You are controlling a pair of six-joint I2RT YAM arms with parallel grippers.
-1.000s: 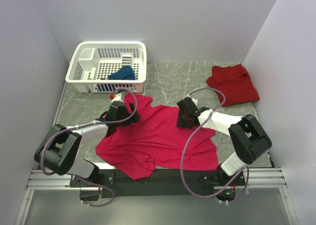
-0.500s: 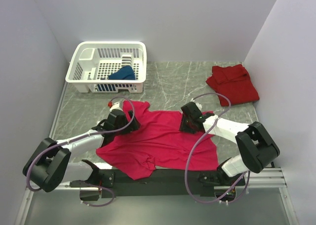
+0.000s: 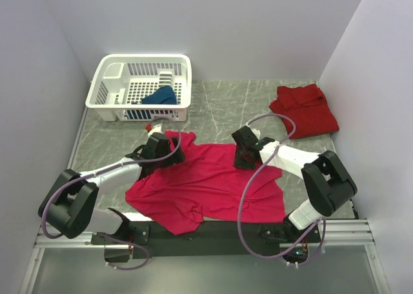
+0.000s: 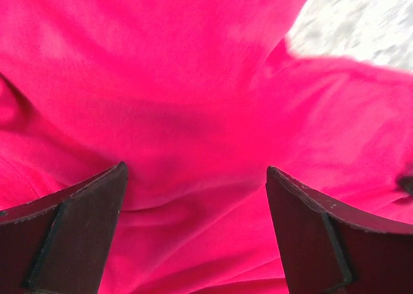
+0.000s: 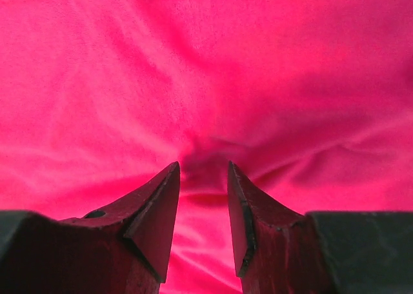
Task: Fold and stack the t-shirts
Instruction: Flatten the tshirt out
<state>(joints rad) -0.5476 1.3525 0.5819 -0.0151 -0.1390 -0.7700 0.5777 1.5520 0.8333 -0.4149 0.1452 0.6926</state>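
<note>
- Magenta t-shirt (image 3: 206, 184) is lying spread and wrinkled across the near middle of the counter (image 3: 226, 106), its near hem reaching over the dark front rail.
- Left jaws are sitting over the shirt's far-left part, just beside the sleeve.
- In the left wrist view these jaws are standing wide apart, released. Only smooth magenta cloth is showing between the two dark fingers (image 4: 74, 216). Cannot tell whether the tips are touching the cloth.
- Right jaws are sitting at the shirt's far edge, right of centre.
- In the right wrist view these jaws are partly open, with a small pucker of the magenta cloth showing between them. Creases are showing in the cloth below the fingertips (image 5: 161, 200).
- Darker red t-shirt (image 3: 304, 107) is lying bunched at the far right of the counter, well apart from the magenta one.
- Dark blue t-shirt (image 3: 160, 96) is lying crumpled inside the white lattice basket (image 3: 143, 57), which is standing at the far left.
</note>
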